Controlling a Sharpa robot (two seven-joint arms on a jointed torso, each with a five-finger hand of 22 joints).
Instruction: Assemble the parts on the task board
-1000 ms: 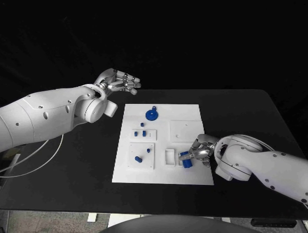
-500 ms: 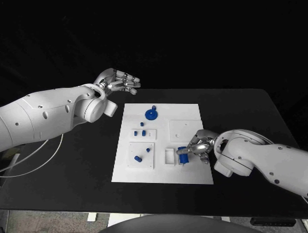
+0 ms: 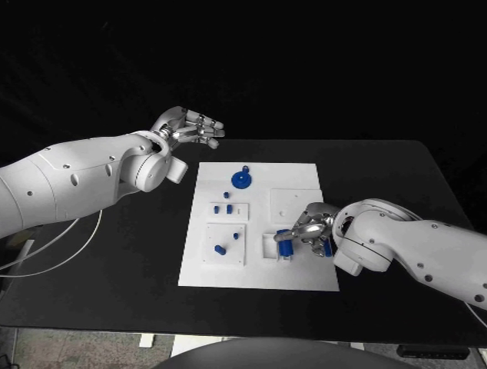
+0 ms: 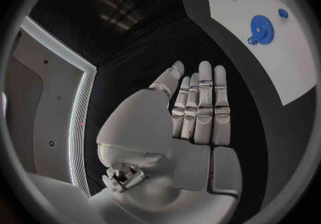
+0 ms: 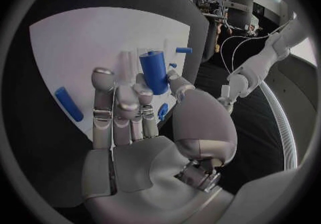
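Dim scene against black surroundings; the white task board (image 3: 260, 223) appears brightest. Wrist views show fisheye curvature within dark circular frames.

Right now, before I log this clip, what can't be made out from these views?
- Head view: the right hand covers part of the blue cylinder and the board slot under it; whether it is seated cannot be told.
- Head view: small blue parts on the task board are too small to identify.
- Left wrist view: the blue gear sits near the rim; the board is cut off.
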